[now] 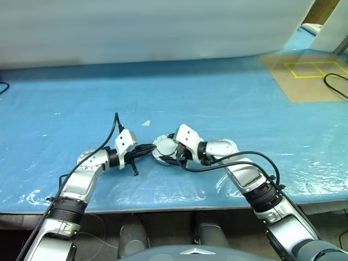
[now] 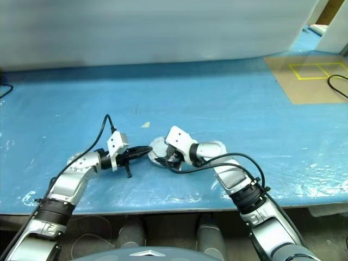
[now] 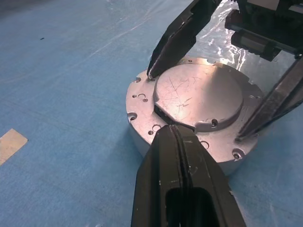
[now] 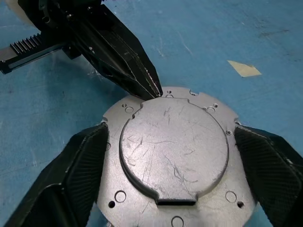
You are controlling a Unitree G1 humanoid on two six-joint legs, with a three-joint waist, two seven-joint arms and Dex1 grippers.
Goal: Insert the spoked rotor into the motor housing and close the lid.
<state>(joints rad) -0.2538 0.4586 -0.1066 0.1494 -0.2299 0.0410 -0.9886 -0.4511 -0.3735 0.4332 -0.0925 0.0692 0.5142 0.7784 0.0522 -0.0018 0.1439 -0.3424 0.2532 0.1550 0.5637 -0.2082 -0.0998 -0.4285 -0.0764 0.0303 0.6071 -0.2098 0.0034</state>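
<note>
The motor housing [image 4: 175, 146], a round silver flanged body with screw holes, lies on the blue table cover, with a smooth, scratched round plate on top. Whether that plate is the lid I cannot tell. The spoked rotor is out of view. My right gripper [image 4: 175, 163] is open, its black fingers [image 4: 80, 170] standing on either side of the housing, close to its rim. My left gripper [image 3: 171, 128] is shut, its tip resting at the housing's flange by a notch in the plate. Both grippers meet at the housing [image 1: 165, 148] near the table's front middle.
A small scrap of pale tape [image 1: 145, 123] lies just behind the housing. At the back right are a tan board with yellow tape squares [image 1: 310, 73] and a black cable [image 1: 334, 84]. A white panel [image 1: 163, 27] closes off the back. The table's front edge [image 1: 163, 206] runs near my arms.
</note>
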